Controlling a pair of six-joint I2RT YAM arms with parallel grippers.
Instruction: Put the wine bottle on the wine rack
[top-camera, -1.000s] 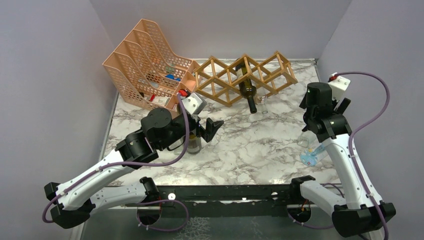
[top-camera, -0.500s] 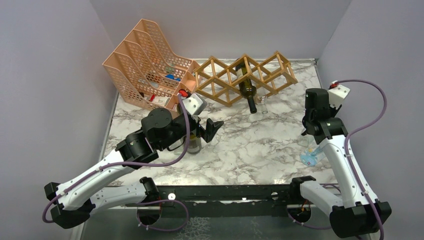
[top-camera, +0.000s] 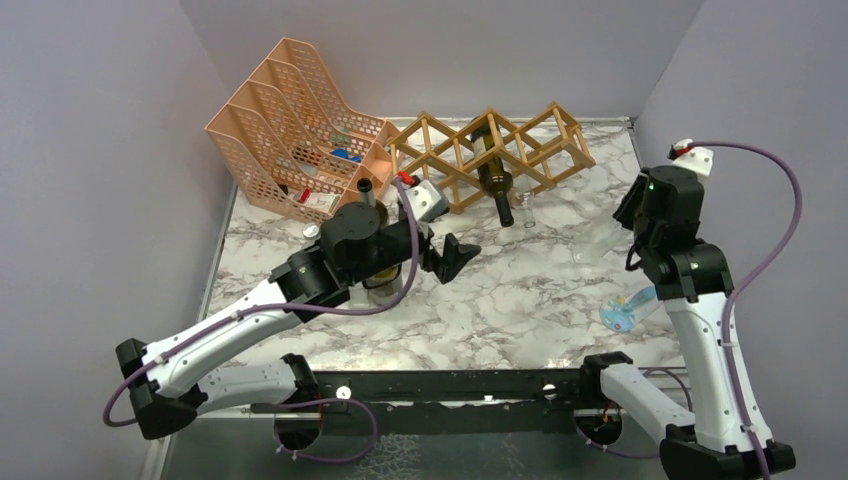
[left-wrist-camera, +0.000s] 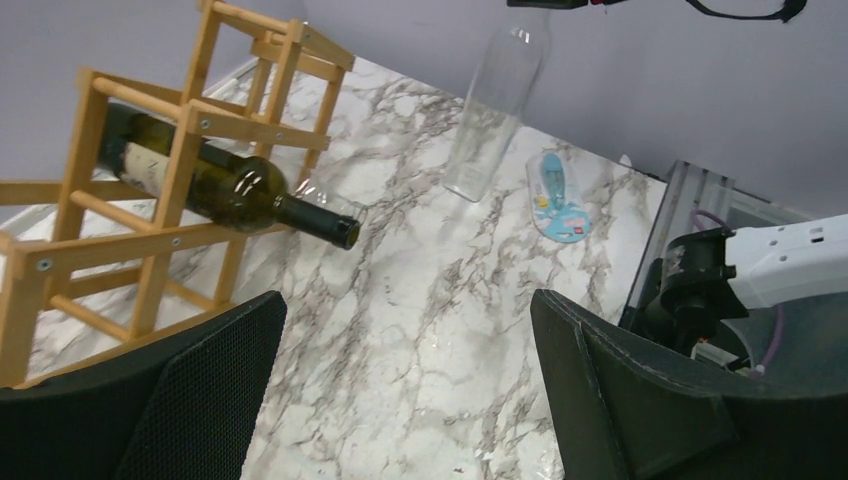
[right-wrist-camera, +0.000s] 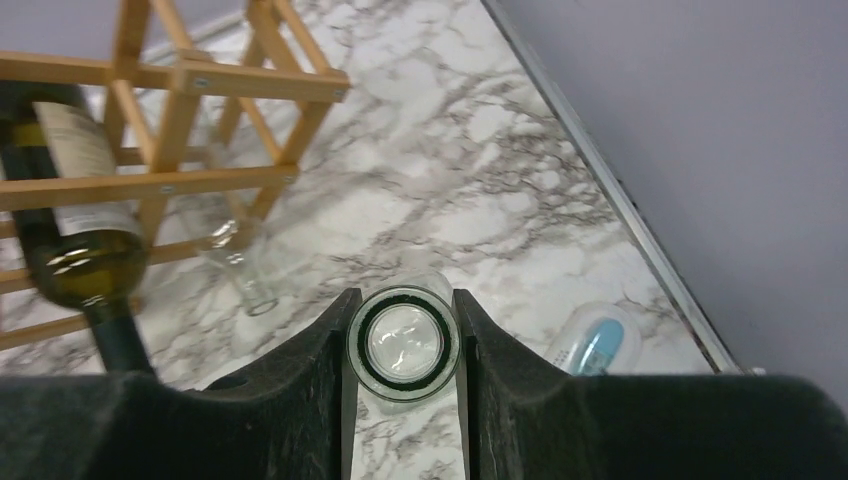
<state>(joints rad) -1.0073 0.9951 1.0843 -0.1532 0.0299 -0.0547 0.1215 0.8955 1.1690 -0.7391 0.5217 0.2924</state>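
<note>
A clear glass wine bottle is held tilted over the marble at the right, and its open mouth shows from above. My right gripper is shut on its neck, one finger on each side. The wine rack, a light wooden lattice, sits at the back middle with a dark green bottle lying in one cell. My left gripper hangs open and empty over bare marble in front of the rack. I cannot tell whether the clear bottle's base touches the table.
A peach perforated file organizer stands at the back left. A dark bottle stands upright beneath my left arm. A small clear bottle lies at the rack's foot. A clear blue-labelled container lies near the right front edge.
My right gripper has shut on the clear bottle's neck and its wrist has shifted right. My left arm has swung right and forward, uncovering the dark bottle's neck.
</note>
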